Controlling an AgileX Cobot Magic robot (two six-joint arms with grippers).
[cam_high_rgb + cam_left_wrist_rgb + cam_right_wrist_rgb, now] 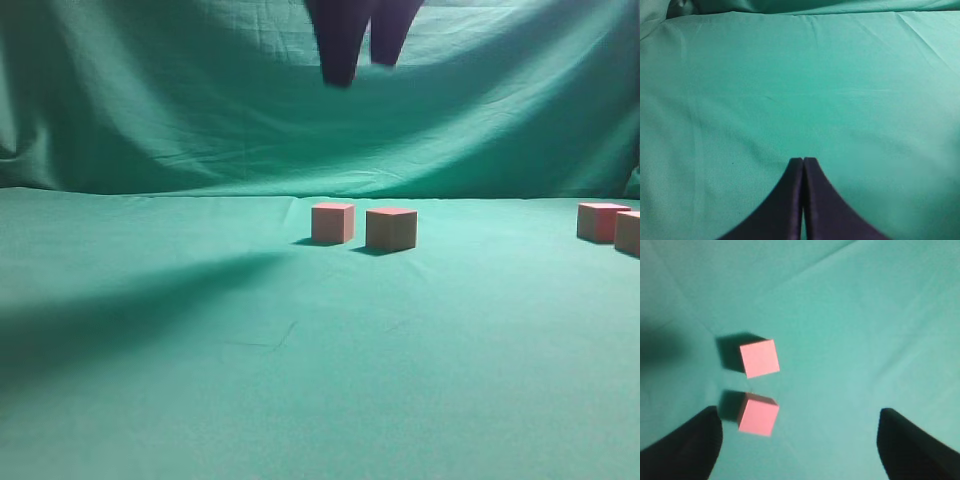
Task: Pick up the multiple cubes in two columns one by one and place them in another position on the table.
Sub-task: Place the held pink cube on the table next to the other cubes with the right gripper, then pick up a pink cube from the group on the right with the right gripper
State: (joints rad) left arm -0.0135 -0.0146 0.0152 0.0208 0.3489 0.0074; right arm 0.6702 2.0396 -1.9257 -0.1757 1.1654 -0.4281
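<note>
Two small matte salmon-pink cubes sit side by side mid-table, the left cube (pixel 332 222) and the right cube (pixel 391 228) close together but apart, each casting a small shadow on the green cloth-covered table (pixel 200 380). Two more of the same pink blocks (pixel 610 224) wait at the far right edge of the exterior view, partly cut off. The risk, as I read it: the placed pair stand so near one another that a descent with wide fingers could clip one and knock it askew, and any cube brought in next could nudge them if set down too close. The cloth has faint creases, so a block landing on one might tip. Now the pose: the right gripper (pixel 799 440) hangs high above the pair, looking straight down, its dark fingers (pixel 687 445) spread wide with nothing between them but cloth; in the exterior view only its dark tips (pixel 362 45) poke in from the top. The left gripper (pixel 803 162) hovers over bare green cloth, fingertips pressed together and empty, well clear of any cube.
</note>
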